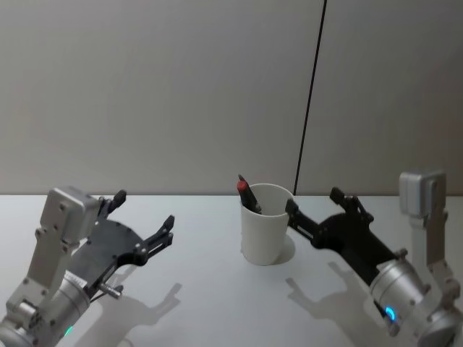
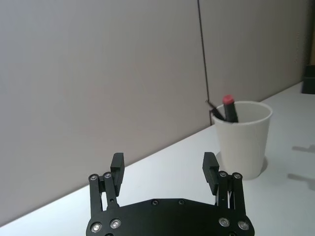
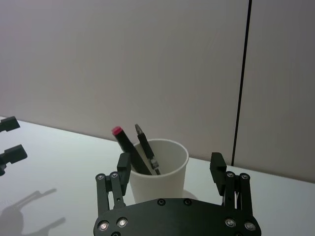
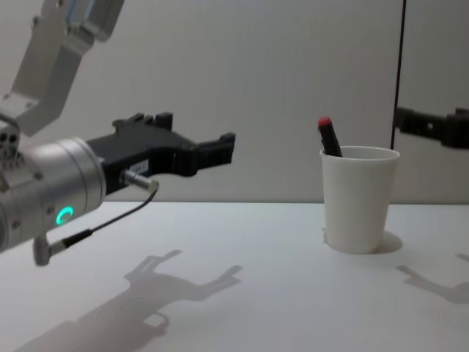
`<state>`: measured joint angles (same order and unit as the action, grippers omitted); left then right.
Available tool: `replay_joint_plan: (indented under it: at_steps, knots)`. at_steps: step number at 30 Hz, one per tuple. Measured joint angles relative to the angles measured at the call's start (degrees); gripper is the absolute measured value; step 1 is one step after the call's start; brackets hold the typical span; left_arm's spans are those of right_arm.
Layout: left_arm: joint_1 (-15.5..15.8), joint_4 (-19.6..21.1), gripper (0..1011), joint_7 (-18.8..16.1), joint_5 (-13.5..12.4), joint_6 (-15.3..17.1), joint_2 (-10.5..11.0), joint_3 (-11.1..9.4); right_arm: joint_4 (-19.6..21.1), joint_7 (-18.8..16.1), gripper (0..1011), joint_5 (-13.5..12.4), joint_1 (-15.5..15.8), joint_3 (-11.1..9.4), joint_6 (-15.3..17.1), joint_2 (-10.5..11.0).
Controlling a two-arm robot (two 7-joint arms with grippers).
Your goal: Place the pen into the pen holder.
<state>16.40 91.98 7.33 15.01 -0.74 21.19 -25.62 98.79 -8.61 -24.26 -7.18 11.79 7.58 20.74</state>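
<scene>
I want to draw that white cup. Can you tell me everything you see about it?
The pen holder is a plain white paper-looking cup, wider at its rolled top rim than at its base. It stands upright on the white table, near the wall. A dark pen with a red end leans inside against the rim, poking out above it. The right claw sits open close beside the cup; whether it touches is unclear.

- Table (image 1: 217, 303) — white and plain, with soft grey shadows (image 4: 176, 293) lying across it.
- Wall (image 1: 145, 87) — pale grey panels standing behind the table's far edge.
- Seam (image 1: 309, 94) — a thin dark line running down the wall, a little tilted, meeting the table's far edge.
</scene>
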Motion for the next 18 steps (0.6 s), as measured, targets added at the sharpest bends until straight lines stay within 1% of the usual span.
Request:
replay_joint_plan:
  at_steps: [1, 3, 7, 11, 18]
  knots:
    - [-0.3, 0.1, 1001, -0.6, -0.3, 0.1, 0.1, 0.0, 0.3, 0.5, 1001, 0.8, 0.8, 0.1, -0.6, -0.2]
    - [-0.7, 0.3, 1002, -1.8, -0.9, 0.4, 0.2, -0.1, 0.4, 0.8, 1001, 1.3, 1.3, 0.2, -0.9, -0.2]
    - [-2.0, 0.9, 1002, -4.7, -2.4, 1.1, 0.5, -0.3, 1.2, 2.3, 1001, 3.7, 3.8, 0.5, -2.6, -0.7]
    - [-2.5, 1.1, 1001, -6.0, -3.2, 1.4, 0.6, -0.4, 1.9, 3.6, 1001, 5.8, 6.0, 0.9, -4.2, -1.1]
    - [-2.8, 1.2, 1002, -6.7, -3.5, 1.5, 0.7, -0.4, 2.4, 4.6, 1001, 7.5, 7.7, 1.1, -5.4, -1.4]
